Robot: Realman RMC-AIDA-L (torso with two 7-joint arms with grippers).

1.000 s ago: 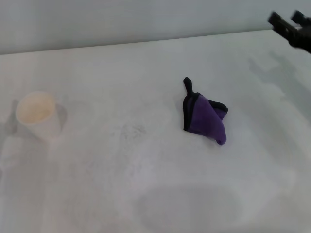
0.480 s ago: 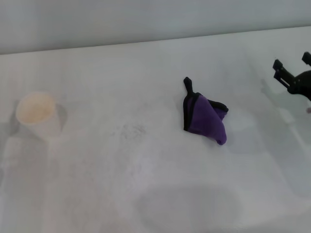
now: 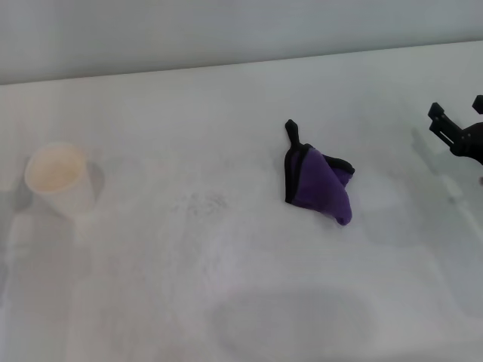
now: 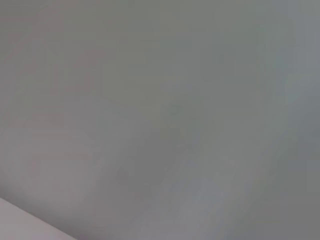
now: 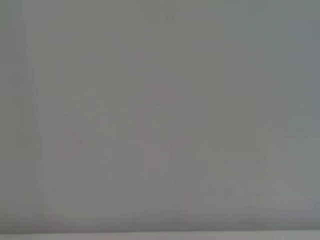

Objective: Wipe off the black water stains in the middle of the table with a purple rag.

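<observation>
The purple rag (image 3: 321,181) lies crumpled on the white table (image 3: 226,286), right of the middle, with its black loop tab pointing to the far side. No dark blot shows; only a faint grey speckled mark (image 3: 202,202) lies left of the rag. My right gripper (image 3: 458,111) hovers at the right edge, well right of the rag, its fingers apart and empty. My left gripper is out of view. Both wrist views show only a plain grey surface.
A white paper cup (image 3: 59,179) stands upright at the left side of the table. The table's far edge (image 3: 226,66) meets a grey wall.
My right gripper has come down from the far right corner toward the near side and now sits lower at the right edge. The rag and cup have not moved.
</observation>
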